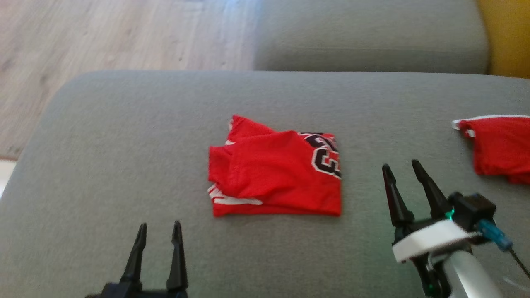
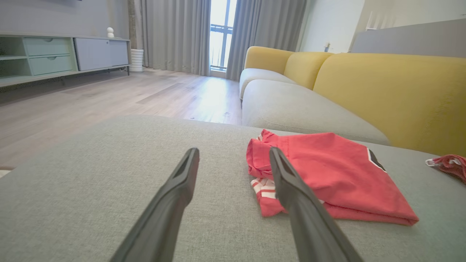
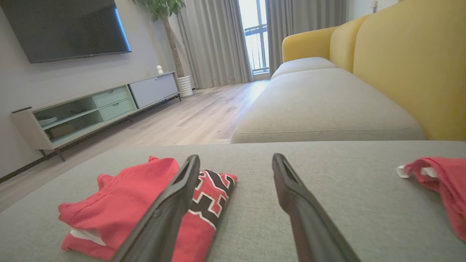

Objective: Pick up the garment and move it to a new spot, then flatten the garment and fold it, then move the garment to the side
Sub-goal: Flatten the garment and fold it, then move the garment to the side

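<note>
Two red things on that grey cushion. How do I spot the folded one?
Look at the big grey cushion. Near its middle lies the folded red jersey. Unlike the red garment at the right edge, it is a neat rectangle showing black-and-white lettering.

Red garment (image 1: pixel 273 171) lies folded on grey cushion (image 1: pixel 124 145).

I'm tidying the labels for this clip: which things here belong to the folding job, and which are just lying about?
Job: folded red garment; left gripper and right gripper, both open and empty; grey cushion beneath.
Lying about: second red garment at the right edge; yellow sofa; TV cabinet.
</note>
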Controlling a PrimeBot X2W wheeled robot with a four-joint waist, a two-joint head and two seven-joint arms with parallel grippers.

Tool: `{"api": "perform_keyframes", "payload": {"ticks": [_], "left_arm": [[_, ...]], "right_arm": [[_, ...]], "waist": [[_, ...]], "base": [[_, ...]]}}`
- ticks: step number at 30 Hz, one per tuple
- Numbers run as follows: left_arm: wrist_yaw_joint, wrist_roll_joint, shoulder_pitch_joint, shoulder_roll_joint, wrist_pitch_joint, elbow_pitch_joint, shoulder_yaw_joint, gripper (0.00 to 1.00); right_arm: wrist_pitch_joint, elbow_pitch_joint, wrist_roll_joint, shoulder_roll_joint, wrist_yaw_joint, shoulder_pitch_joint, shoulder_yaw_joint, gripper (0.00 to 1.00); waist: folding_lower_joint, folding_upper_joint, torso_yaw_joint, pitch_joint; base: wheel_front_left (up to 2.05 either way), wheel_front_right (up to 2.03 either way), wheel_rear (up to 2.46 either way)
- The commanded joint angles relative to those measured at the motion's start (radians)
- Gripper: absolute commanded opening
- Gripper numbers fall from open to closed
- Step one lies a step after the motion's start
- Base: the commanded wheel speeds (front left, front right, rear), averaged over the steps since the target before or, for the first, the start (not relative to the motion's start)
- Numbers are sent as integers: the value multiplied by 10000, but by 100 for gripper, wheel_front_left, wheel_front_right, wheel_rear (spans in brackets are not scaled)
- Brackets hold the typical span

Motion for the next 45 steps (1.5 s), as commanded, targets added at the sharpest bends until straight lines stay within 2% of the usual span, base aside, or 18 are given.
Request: {"api": "perform_keyframes", "payload": {"ticks": [1, 10, 20, 38, 45], "left_arm": [[40, 110, -88, -58, -95, -349, 431, 100], [40, 270, 392, -61, -95, -320, 713, 100], [33, 558, 636, -61, -95, -308, 715, 100], [-158, 738, 505, -62, -95, -254, 697, 100], [17, 426, 277, -62, -95, -291, 459, 100]], "right_arm": [[-117, -491, -133, 6, -9, -42, 60, 100], [-118, -736, -342, 462, -9, 1459, -442, 100], [-118, -736, -364, 605, -9, 1831, -546, 100], [-118, -602, -353, 687, -9, 1759, -496, 100], [-118, 351, 344, 471, -9, 1029, 201, 100]], "waist": [[1, 0, -497, -392], [1, 0, -1013, -926], [1, 0, -1064, -1013], [1, 0, -581, -750], [1, 0, -89, -208]], "base": [[0, 0, 0], [0, 0, 0], [0, 0, 0], [0, 0, 0], [0, 0, 0]]}}
